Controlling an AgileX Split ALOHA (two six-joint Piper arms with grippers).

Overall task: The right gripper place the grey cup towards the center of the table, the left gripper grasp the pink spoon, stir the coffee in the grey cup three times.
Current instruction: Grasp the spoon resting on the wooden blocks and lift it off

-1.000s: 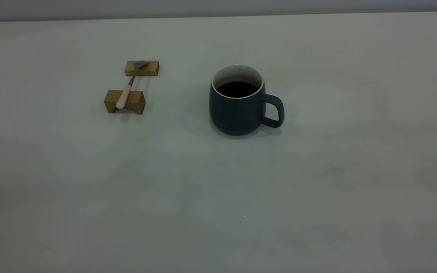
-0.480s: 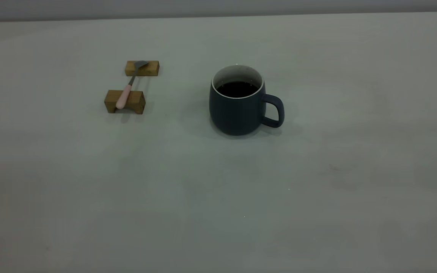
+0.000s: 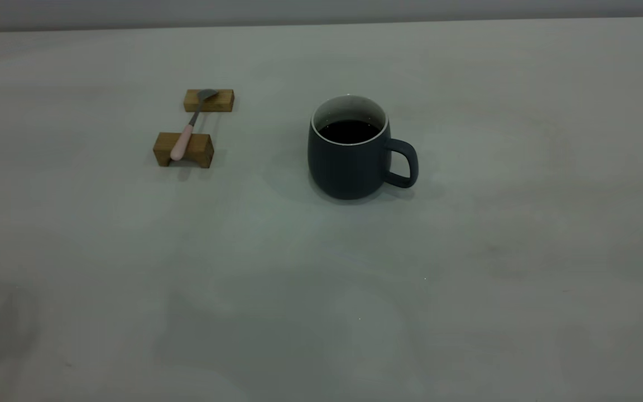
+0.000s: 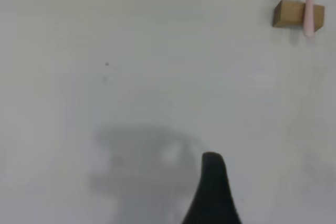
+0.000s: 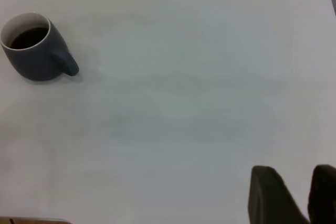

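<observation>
The grey cup stands upright near the middle of the table, handle to the right, with dark coffee inside. The pink spoon lies to its left, bridging two wooden blocks. Neither gripper shows in the exterior view. In the left wrist view my left gripper hangs over bare table, far from the spoon. In the right wrist view my right gripper is partly closed and holds nothing, far from the cup.
The near block carries the spoon's handle and the far block its bowl. The table's back edge runs along the top of the exterior view. Bare table lies all round the cup.
The cup, the spoon and the blocks have not moved. A faint shadow has spread over the near part of the table.
</observation>
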